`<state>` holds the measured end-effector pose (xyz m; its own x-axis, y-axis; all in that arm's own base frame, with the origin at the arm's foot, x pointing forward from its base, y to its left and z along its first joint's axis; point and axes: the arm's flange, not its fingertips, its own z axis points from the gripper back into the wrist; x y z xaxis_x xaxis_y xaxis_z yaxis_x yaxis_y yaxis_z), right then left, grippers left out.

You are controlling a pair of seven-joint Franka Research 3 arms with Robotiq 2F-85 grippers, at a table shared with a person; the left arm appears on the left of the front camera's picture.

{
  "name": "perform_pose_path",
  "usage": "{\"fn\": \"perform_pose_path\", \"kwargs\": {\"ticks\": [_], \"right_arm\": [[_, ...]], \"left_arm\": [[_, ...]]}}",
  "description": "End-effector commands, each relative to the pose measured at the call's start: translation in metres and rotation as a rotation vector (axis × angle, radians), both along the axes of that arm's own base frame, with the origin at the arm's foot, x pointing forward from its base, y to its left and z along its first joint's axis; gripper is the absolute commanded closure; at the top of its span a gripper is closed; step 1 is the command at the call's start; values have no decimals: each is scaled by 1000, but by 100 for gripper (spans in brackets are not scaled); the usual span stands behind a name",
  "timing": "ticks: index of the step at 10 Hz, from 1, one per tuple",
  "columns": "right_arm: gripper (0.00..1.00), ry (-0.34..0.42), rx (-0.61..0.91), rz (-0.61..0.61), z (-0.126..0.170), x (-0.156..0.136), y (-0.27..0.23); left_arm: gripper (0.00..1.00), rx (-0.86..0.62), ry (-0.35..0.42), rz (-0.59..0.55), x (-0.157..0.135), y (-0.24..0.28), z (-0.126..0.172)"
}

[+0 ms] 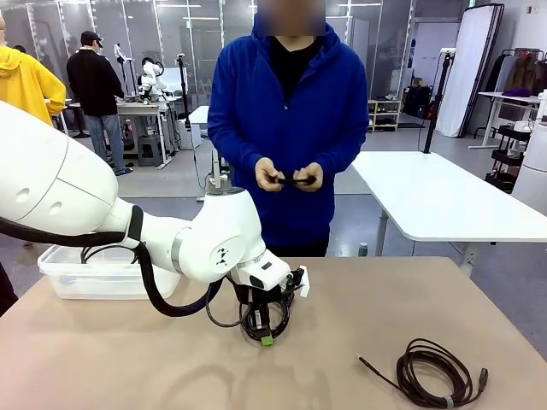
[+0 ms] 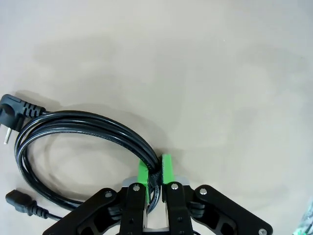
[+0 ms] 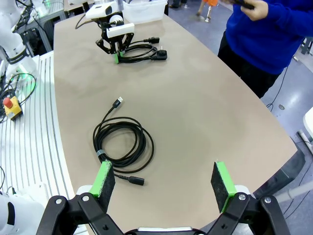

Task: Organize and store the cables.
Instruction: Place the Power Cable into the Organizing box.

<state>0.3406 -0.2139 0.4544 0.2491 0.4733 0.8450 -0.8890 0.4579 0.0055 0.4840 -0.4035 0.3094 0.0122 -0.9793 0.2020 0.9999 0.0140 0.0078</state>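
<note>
Power cable coil (image 2: 83,123) clenched in left pincer (image 2: 155,164), right pincer (image 3: 163,172) agape, clear bin (image 1: 68,278) nearby.

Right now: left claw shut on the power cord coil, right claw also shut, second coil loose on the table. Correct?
One slip: the right claw is open, pads spread wide in the right wrist view. The rest holds: left claw shut on the power cord coil, second coil loose on the table.
</note>
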Motion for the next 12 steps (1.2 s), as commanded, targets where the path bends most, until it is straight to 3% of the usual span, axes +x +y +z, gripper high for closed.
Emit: {"fn": "perform_pose_path", "kwargs": {"ticks": [1, 2, 5, 7, 9, 10, 11, 12], "right_arm": [[0, -12, 8, -2, 0, 2, 0], [0, -12, 8, -2, 0, 2, 0], [0, -12, 8, -2, 0, 2, 0], [0, -12, 8, -2, 0, 2, 0], [0, -12, 8, -2, 0, 2, 0], [0, -12, 8, -2, 0, 2, 0], [0, -12, 8, -2, 0, 2, 0], [0, -12, 8, -2, 0, 2, 0]], "left_arm": [[100, 30, -10, 15, 0, -3, 23], [100, 36, 1, -4, 2, -3, 37], [100, 83, 6, -133, 10, 2, 138], [100, 117, -18, -182, 18, 16, 187], [100, 108, -19, -178, 20, 30, 201], [100, 105, 28, -193, 18, 33, 199], [100, 106, -26, -170, 16, 25, 210], [100, 106, -26, -170, 16, 25, 210]]}}
